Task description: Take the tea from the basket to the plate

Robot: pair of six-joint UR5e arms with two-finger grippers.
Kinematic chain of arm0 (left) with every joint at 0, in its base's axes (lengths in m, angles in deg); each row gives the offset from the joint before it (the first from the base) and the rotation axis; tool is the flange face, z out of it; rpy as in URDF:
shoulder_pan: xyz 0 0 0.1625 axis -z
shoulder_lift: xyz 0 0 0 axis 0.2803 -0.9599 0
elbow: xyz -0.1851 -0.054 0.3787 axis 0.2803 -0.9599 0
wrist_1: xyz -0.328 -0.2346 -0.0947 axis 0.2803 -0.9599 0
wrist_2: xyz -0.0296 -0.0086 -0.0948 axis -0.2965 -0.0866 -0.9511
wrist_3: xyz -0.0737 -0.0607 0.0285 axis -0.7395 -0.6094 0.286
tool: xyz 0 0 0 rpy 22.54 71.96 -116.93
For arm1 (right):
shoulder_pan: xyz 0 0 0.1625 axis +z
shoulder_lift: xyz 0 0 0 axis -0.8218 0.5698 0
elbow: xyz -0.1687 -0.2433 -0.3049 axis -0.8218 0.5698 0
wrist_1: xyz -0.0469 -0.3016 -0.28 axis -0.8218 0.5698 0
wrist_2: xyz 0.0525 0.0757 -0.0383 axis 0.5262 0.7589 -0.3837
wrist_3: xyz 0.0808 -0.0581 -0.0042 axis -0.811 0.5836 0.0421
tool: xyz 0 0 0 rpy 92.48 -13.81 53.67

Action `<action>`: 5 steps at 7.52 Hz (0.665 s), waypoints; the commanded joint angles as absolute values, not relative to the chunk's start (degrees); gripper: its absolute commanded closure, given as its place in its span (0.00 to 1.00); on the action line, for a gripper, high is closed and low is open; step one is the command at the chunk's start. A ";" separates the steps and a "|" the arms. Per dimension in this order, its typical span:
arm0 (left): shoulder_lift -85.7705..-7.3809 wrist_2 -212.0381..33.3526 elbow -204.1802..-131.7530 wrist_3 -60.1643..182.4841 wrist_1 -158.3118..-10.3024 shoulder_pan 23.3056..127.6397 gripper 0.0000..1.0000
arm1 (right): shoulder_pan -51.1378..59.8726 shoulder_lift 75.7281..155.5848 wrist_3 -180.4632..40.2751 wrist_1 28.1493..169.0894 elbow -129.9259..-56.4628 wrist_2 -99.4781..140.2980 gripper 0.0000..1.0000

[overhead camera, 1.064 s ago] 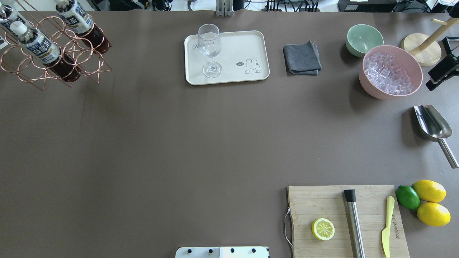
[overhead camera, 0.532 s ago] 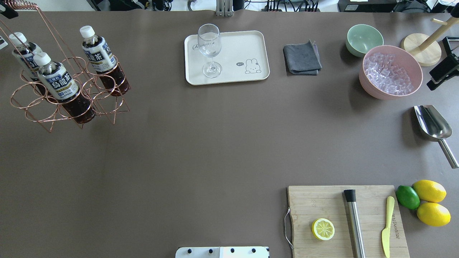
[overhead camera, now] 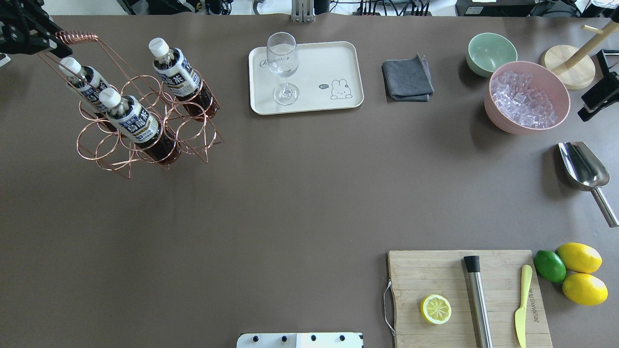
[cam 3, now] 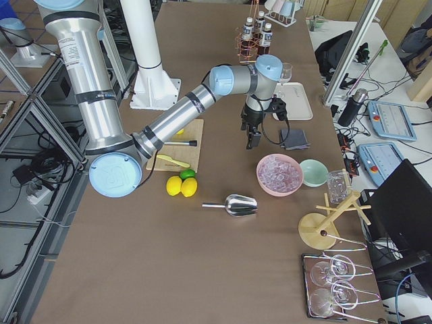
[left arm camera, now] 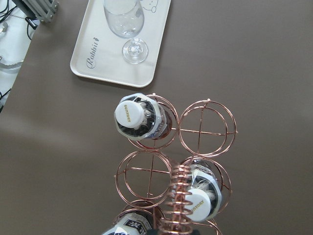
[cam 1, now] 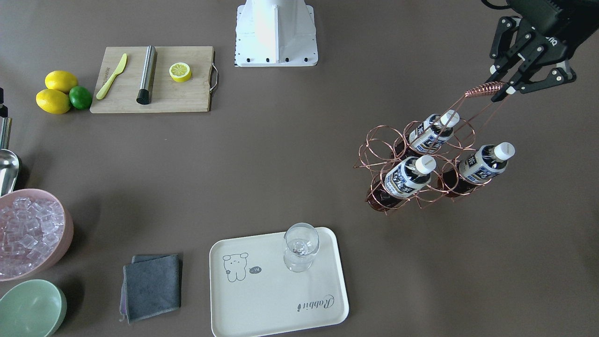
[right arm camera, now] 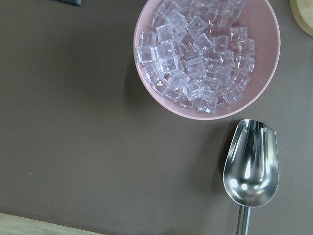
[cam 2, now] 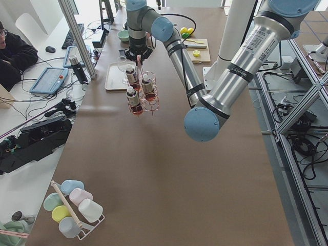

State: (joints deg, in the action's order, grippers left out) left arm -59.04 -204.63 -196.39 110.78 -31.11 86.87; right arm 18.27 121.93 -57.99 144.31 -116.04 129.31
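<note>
My left gripper (cam 1: 501,91) is shut on the coiled handle (overhead camera: 76,36) of the copper wire basket (left arm camera: 208,129). The basket hangs tilted from it over the table's far left. Three tea bottles stand in its cells: one nearest the plate (overhead camera: 176,77), one in front (overhead camera: 133,123) and one behind (overhead camera: 84,79). The cream plate (overhead camera: 329,63) lies to the right of the basket, with a clear glass (overhead camera: 283,60) on it. My right gripper (cam 3: 253,138) hovers near the pink bowl; it is open.
A pink bowl of ice (overhead camera: 527,96), a green bowl (overhead camera: 491,53), a grey cloth (overhead camera: 407,77) and a metal scoop (overhead camera: 582,166) are at the right. A wooden cutting board (overhead camera: 435,270) holds a lemon half, a steel muddler and a knife.
The basket with its three bottles has moved right and toward the robot, nearer the plate. My left gripper has come into the overhead view with it.
</note>
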 commanded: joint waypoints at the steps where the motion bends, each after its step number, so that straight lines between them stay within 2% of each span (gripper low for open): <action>1: -60.55 -205.09 -196.70 107.45 -31.05 81.51 1.00 | 18.56 121.96 -57.99 144.30 -116.04 129.31 0.00; 5: -63.01 -206.68 -197.23 100.60 -31.66 76.40 1.00 | 18.39 121.96 -57.90 144.30 -116.39 129.31 0.00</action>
